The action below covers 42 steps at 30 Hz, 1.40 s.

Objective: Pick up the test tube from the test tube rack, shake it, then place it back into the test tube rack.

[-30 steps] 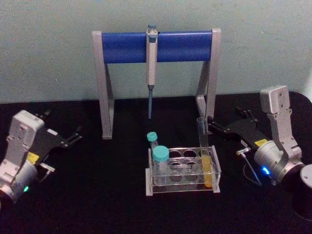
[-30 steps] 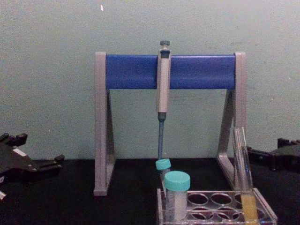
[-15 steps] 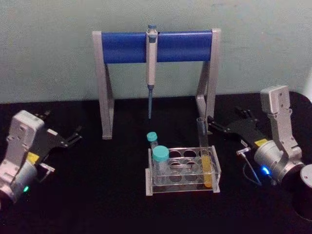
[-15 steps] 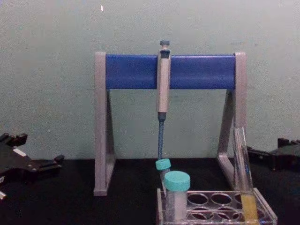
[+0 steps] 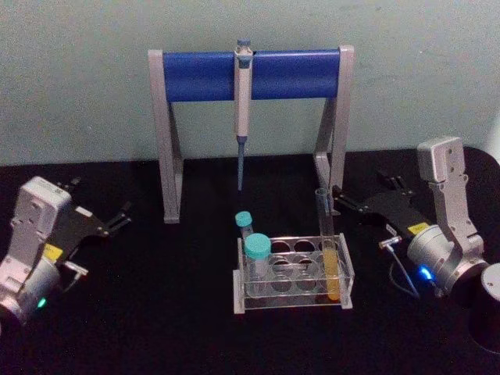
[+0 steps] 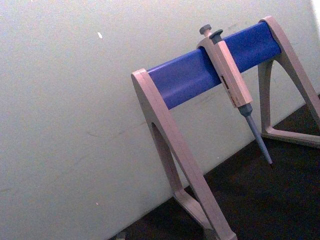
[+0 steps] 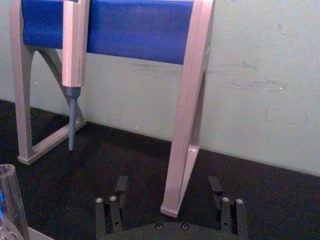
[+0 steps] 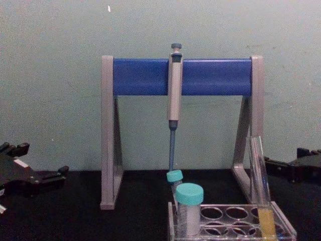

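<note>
The test tube [image 5: 326, 242] stands almost upright, leaning slightly, in a hole at the right end of the test tube rack [image 5: 293, 275], just where it stood half a second ago and a second ago; nothing on the surface [image 5: 172, 312] has shifted since then. It is a tall, slim, clear glass tube with no cap, its open mouth well above the rack's top plate and yellow-orange liquid filling its lower part. From the chest view the tube [image 8: 261, 191] rises at the rack's [image 8: 230, 226] right end, the liquid showing through the clear wall.

Two teal-capped tubes [image 5: 256, 258] sit at the rack's left end, the smaller one behind the larger. Behind the rack stands the grey-and-blue pipette stand [image 5: 250, 74], with a pipette [image 5: 243, 101] hanging from its bar.

The right hand [image 5: 344, 201] rests just right of the tube's upper part, near but apart from it, fingers spread and grasping nothing; the right wrist view shows its two fingers [image 7: 112, 210] wide apart, with the tube's rim [image 7: 7, 190] at the edge. The left hand [image 5: 119, 219] lies parked at the surface's left side, well apart from the rack, released and holding nothing, as before
</note>
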{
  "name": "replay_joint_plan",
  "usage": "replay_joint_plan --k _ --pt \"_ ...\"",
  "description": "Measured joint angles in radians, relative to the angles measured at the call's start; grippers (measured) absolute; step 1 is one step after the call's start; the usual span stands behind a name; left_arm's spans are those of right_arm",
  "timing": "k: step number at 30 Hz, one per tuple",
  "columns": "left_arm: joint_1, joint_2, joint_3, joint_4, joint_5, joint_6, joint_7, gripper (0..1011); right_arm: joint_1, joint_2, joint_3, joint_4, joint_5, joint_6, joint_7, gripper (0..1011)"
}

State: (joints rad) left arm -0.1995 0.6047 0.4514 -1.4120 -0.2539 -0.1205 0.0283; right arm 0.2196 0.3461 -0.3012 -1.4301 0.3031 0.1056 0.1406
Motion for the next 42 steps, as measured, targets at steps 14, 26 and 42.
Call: replay_joint_plan --k 14,26,42 --pt "0.000 0.000 0.000 0.000 0.000 0.000 0.000 1001 0.000 0.000 0.000 0.000 0.000 0.000 0.000 1000" --pt "0.000 0.000 0.000 0.000 0.000 0.000 0.000 1001 0.000 0.000 0.000 0.000 0.000 0.000 0.000 1000" --pt "0.000 0.000 0.000 0.000 0.000 0.000 0.000 1001 0.000 0.000 0.000 0.000 0.000 0.000 0.000 1000"
